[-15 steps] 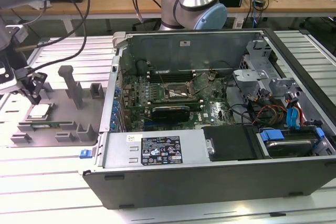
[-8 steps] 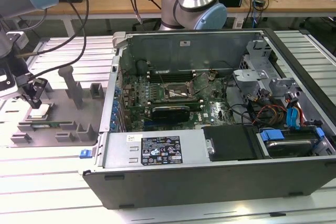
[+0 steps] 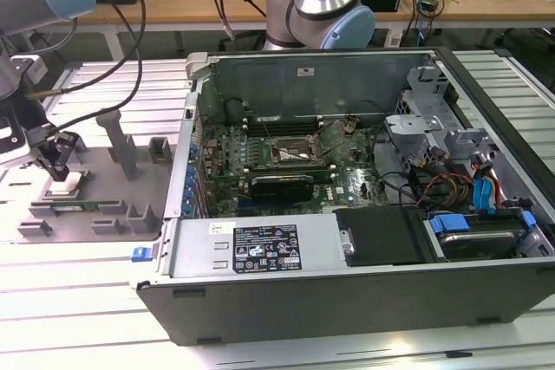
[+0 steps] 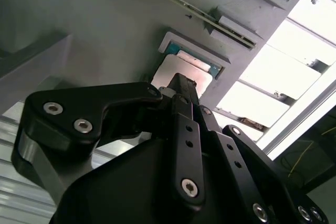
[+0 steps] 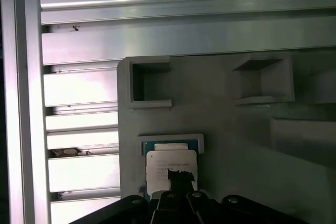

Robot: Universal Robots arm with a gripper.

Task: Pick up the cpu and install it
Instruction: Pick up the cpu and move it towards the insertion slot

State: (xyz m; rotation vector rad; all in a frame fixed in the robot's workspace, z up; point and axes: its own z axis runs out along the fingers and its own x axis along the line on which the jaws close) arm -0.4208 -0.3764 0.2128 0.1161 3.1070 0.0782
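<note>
The cpu [image 3: 67,185] is a small pale square chip lying flat in a recess of the grey fixture [image 3: 121,188], at the exterior view's left. Both wrist views show it: the cpu [image 4: 178,72] has a teal rim behind it, and the cpu [image 5: 169,162] shows faint print on its top. My gripper [image 3: 54,165] hangs directly over the chip. Its black fingers stand together as one narrow tip, the gripper [image 4: 181,84] right at the chip's surface and the gripper [image 5: 181,176] over the chip's near half. Whether the tip touches the chip cannot be told.
The open computer case [image 3: 347,292] stands at the exterior view's right, with the motherboard and its dark square socket frame [image 3: 292,153] inside. Grey posts [image 3: 117,140] and slots rise from the fixture beside the gripper. A long narrow stick [image 4: 210,18] lies in a fixture slot.
</note>
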